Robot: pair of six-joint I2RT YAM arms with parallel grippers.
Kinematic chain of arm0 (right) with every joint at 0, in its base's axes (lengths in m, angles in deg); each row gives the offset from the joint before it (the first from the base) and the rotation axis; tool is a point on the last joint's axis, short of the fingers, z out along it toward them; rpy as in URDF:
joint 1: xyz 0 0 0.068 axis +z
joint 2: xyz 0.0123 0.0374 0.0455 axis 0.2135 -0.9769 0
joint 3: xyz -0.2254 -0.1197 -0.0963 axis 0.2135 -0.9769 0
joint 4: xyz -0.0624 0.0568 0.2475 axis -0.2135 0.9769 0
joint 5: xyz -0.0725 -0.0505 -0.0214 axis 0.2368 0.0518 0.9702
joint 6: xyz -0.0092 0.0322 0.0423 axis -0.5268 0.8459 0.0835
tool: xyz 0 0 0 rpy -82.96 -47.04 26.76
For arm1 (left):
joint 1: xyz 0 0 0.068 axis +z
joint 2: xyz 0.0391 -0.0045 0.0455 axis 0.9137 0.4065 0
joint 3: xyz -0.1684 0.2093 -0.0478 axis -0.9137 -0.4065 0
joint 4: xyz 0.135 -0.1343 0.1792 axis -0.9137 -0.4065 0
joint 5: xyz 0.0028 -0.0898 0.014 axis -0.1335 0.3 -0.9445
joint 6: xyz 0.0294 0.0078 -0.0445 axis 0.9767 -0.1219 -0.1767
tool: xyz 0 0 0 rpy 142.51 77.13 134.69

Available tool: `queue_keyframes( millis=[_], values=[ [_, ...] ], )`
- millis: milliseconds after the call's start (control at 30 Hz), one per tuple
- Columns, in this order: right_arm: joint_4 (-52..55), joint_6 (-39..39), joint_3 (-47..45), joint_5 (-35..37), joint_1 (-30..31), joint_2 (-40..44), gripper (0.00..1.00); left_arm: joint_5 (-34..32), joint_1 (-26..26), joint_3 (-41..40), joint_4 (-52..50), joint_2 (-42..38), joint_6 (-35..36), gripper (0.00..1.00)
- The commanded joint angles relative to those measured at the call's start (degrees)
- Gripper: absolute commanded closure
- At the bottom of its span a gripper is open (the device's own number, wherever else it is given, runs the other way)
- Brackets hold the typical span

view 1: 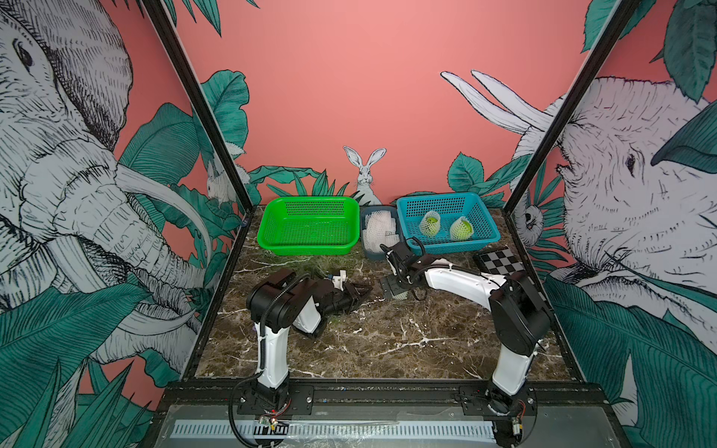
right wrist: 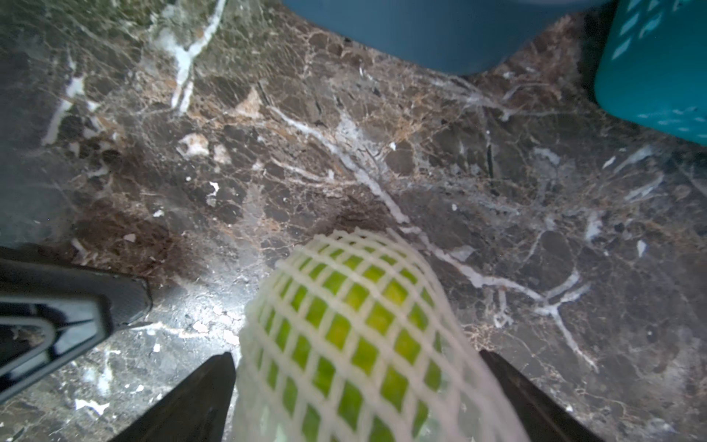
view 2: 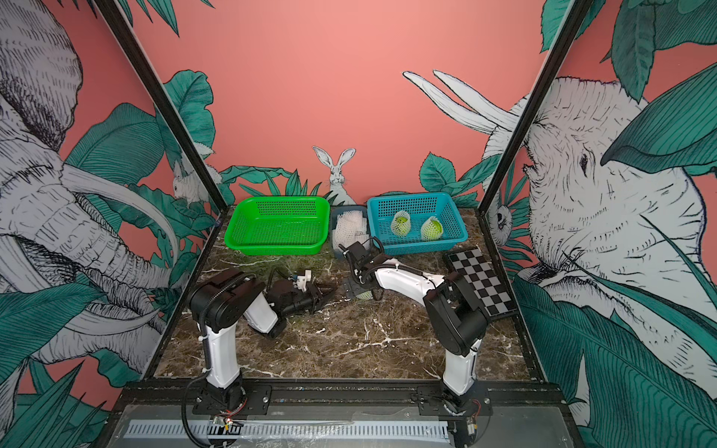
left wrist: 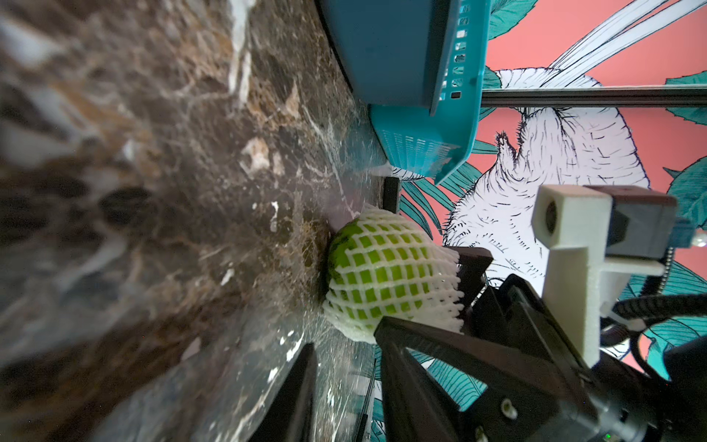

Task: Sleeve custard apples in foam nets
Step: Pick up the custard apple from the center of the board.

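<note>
– Two custard apples [view 1: 430, 225] sit in the blue basket [view 1: 485, 237] with their nets on. Where is the last one?

– The third custard apple [left wrist: 382, 275] stands on the table [view 1: 388, 341], in front of the grey bin. Its foam net [left wrist: 440, 306] is on it. Green shows through the holes, and the frilly end of the net sticks up.

– Who is holding it?

– Nobody. The right gripper [right wrist: 355, 358] hangs over it with its jaws wide apart, one finger on each side. They do not squeeze it. The left gripper [view 1: 361, 296] lies low over the table just beside it. It is a little bit open, with nothing in it.

– So what is the job now?

– I think it is to pick the fruit up and put it with the other two.

– How do you do that well?

– Go down until the fingers are next to the fat middle of the fruit, not the frilly end. If you pinch only net, the fruit may slip out. Close slowly and softly, because foam squashes and I think the fruit bruises. Lift straight up, high enough to clear the basket's wall. Put it down in a bare spot, not on top of the others. The left gripper should keep out of the way so the two do not bump.
</note>
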Motion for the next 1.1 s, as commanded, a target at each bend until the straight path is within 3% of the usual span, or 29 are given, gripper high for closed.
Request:
queue_keyframes(
  millis=[0,567,1067],
  values=[
    [2.1,-1.0,1.25,0.79,0.65,-0.49,0.01,0.47,-0.01,-0.28,1.95,-0.28,-0.55,0.69],
    [6.24,-0.88,7.57,1.39,0.54,-6.56,0.01,0.48,-0.01,-0.37,1.94,-0.02,-0.5,0.69],
    [4.43,-1.99,6.83,-0.43,-0.31,-7.83,0.11,0.38,-0.01,-0.54,1.94,-0.29,-0.58,0.69]
  ],
)
